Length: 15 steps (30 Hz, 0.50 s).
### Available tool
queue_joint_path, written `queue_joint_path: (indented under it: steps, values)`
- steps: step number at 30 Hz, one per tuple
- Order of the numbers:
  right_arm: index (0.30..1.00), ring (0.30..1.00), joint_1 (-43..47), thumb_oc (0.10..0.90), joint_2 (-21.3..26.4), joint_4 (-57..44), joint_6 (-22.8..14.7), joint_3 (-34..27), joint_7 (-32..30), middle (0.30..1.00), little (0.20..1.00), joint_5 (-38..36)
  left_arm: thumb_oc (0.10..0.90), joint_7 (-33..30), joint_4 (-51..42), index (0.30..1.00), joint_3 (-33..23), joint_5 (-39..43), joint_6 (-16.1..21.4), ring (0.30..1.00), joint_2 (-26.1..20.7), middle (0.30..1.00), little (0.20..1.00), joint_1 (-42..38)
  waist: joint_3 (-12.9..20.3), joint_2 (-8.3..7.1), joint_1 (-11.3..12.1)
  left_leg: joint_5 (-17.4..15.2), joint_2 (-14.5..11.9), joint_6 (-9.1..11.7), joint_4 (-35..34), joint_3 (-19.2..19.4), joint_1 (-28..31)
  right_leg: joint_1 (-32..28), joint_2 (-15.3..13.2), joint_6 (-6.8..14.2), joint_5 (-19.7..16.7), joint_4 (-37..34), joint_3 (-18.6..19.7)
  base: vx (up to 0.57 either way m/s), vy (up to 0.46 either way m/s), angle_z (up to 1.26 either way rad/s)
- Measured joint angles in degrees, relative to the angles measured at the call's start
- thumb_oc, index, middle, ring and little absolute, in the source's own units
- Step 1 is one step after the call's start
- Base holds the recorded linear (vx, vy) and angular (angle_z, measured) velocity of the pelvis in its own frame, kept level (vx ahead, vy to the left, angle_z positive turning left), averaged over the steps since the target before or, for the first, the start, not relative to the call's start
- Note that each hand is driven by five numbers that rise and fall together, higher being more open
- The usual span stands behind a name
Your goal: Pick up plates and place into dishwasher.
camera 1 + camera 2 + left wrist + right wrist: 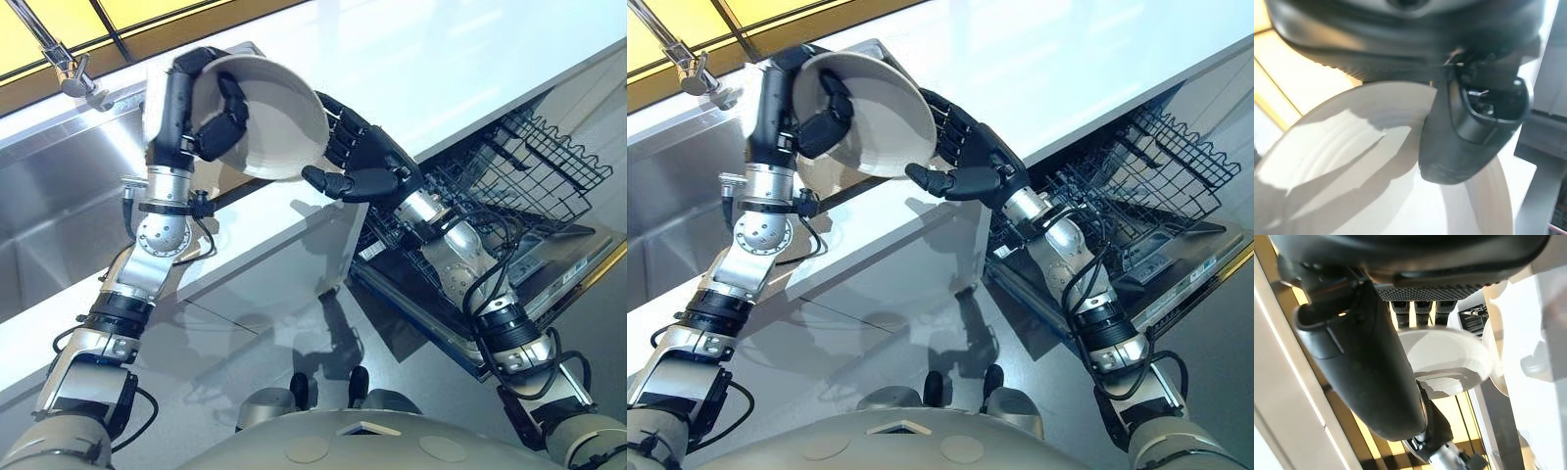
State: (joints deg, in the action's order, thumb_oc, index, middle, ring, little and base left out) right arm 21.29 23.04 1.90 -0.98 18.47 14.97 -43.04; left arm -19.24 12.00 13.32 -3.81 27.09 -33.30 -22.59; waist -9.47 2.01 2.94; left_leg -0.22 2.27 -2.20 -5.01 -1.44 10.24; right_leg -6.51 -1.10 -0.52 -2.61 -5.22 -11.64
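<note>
White round plate (pixel 279 122), deep and plain, clasped by left hand (pixel 211 117), right hand (pixel 358 157) spread beside its rim

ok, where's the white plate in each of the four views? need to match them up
Left eye view: plate upper centre, held up by the left hand.
Right eye view: plate upper left of centre, right hand at its edge.
Left wrist view: plate spans the lower half, under the thumb.
Right wrist view: plate at centre, past the fingers.
Shared landmark: the yellow panels.
</note>
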Motion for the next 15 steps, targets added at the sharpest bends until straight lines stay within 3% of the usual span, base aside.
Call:
queue_joint_path:
  steps: [10,11,12,15]
  values:
    - [0.9,0.9,0.2,0.8,-2.8,0.0,0.0,0.7,-7.1,0.9,0.9,0.4,0.1,6.0,-3.4,0.3,2.7,3.9,0.3,0.3,1.7,0.3,0.2,0.0,0.0,0.0,0.4,0.2,0.0,0.1,0.0,-0.6,0.0,-0.3,0.0,0.0,0.0,0.0,-0.4,0.0,0.0,0.02]
    - [0.42,0.42,0.2,0.24,-3.1,0.0,0.0,0.7,-7.3,0.42,0.34,0.4,0.1,6.1,-3.4,0.3,2.7,3.9,0.1,0.3,1.7,0.3,0.2,0.0,0.0,0.0,0.4,0.3,0.0,0.1,0.0,-0.7,0.0,-0.3,0.0,0.0,0.0,0.0,-0.4,0.0,0.0,0.0]
    - [0.3,0.3,0.2,0.1,-3.2,0.0,0.0,0.7,-7.6,0.3,0.2,0.4,0.1,6.1,-3.4,0.3,2.7,4.0,0.0,0.3,1.7,0.3,0.2,0.0,0.0,0.0,0.4,0.3,0.0,0.1,0.0,-0.7,0.0,-0.3,0.0,0.0,0.0,0.0,-0.5,0.0,0.0,0.0]
    - [0.3,0.3,0.2,0.1,-3.4,0.0,0.0,1.1,-8.7,0.3,0.2,0.5,0.1,6.7,-3.4,0.3,2.7,4.9,-0.7,0.3,1.7,0.3,0.2,0.0,0.0,0.0,0.4,0.3,0.0,0.1,0.0,-0.9,0.1,-0.4,-0.1,0.0,0.0,0.0,-0.7,0.0,-0.002,0.04]
